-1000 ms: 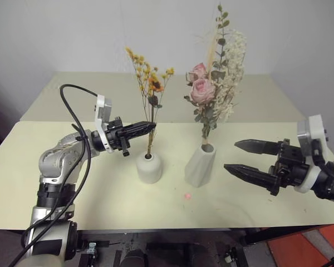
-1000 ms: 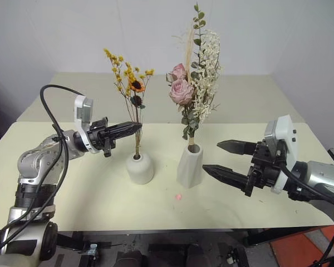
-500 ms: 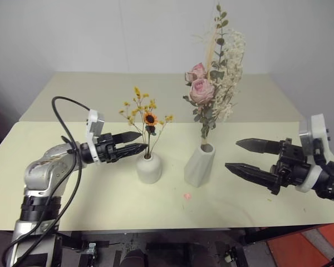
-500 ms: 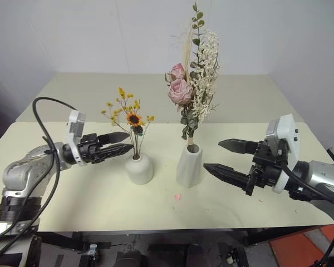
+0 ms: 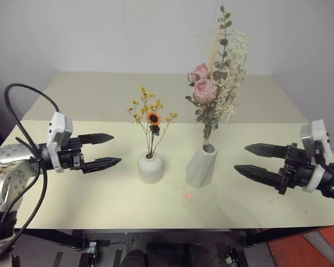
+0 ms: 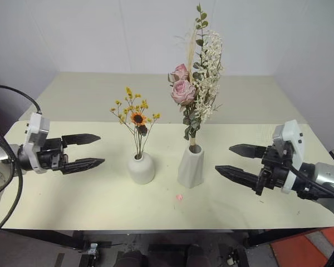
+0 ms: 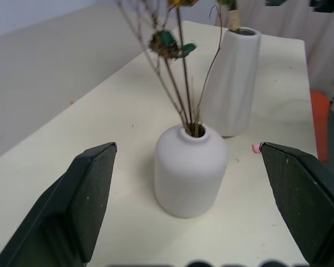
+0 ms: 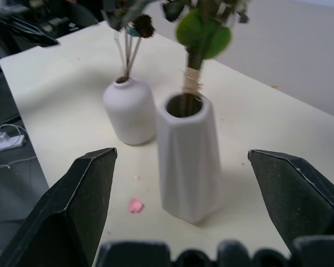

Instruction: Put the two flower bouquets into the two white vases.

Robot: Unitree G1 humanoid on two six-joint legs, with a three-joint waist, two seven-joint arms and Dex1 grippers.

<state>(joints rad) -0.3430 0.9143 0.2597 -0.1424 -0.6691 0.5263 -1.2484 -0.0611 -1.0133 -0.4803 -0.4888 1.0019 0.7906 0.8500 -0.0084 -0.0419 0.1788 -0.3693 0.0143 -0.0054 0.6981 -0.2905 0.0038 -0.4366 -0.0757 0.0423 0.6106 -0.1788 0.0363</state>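
The small bouquet [image 5: 151, 119] of tiny yellow flowers and an orange sunflower stands with its thin stems in the short rounded white vase [image 5: 150, 168]. Beside it, the large bouquet [image 5: 216, 78] of pink roses, white sprigs and eucalyptus stands in the taller faceted white vase [image 5: 201, 165]. My left gripper [image 5: 112, 149] is open and empty, apart from the short vase on its right. To the right of the tall vase my right gripper [image 5: 245, 158] hangs open and empty. Both vases also appear in the left wrist view, the short vase [image 7: 189, 170] in front of the tall vase [image 7: 231, 80].
The vases stand on a pale cream table [image 5: 72, 189], with a second table [image 5: 100, 92] pushed against its far side. A small pink scrap [image 5: 187, 196] lies on the table in front of the tall vase. An orange-red surface [image 5: 306, 250] is below the table's right corner.
My left gripper opened and let go of the small bouquet, which dropped deeper into the short vase. The left arm then drew back to the left. My right gripper shifted slightly right.
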